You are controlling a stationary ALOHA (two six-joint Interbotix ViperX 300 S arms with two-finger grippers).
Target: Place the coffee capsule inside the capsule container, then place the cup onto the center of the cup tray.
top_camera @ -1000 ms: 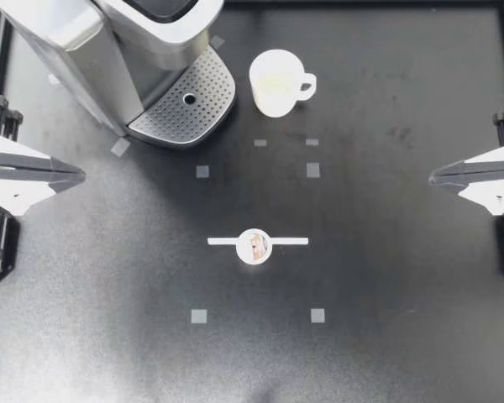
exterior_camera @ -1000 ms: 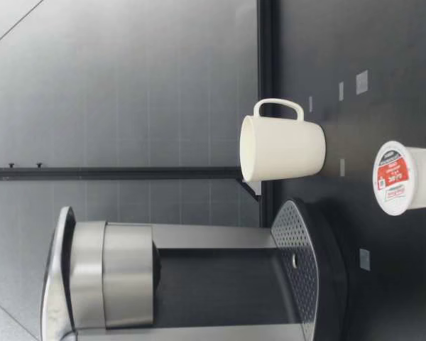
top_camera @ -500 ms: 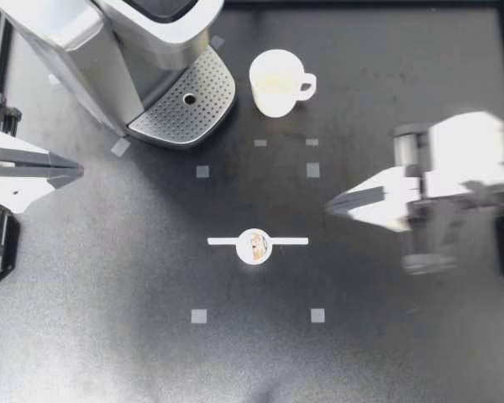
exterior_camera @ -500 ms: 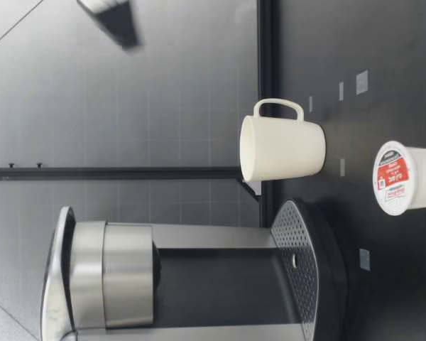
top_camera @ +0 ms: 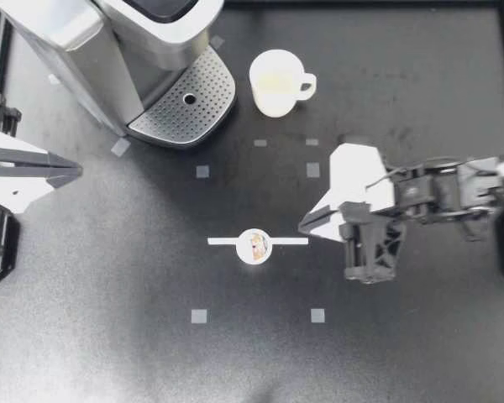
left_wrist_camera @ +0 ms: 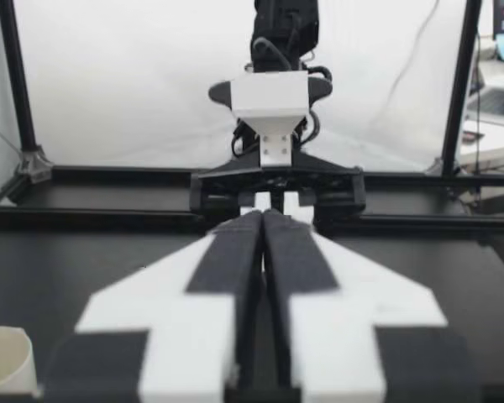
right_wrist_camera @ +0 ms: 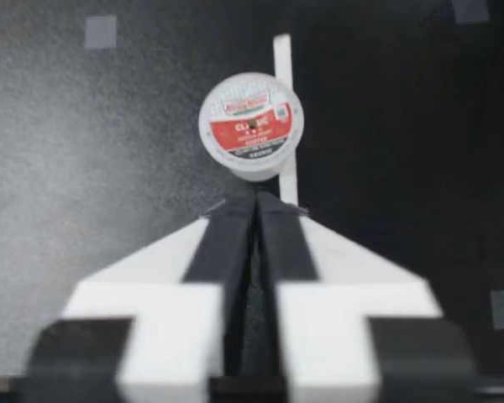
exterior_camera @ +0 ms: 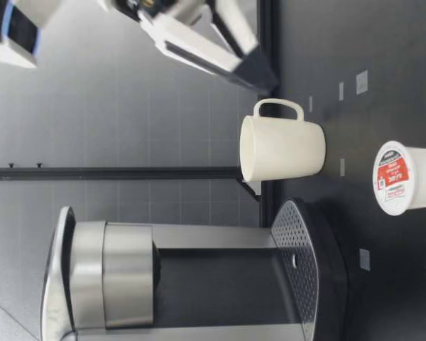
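— What changed?
— The right gripper (top_camera: 304, 227) has swung in and hangs just beside the coffee capsule (top_camera: 254, 246), fingers clenched on nothing.
— And the capsule?
— Untouched on its white strip (top_camera: 290, 241). The fingers must likely part before grasping it.

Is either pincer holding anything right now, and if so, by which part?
Nothing is held. My right pincer is shut and empty, the coffee capsule standing ahead of its tips; my left pincer is shut and empty too, far from it.
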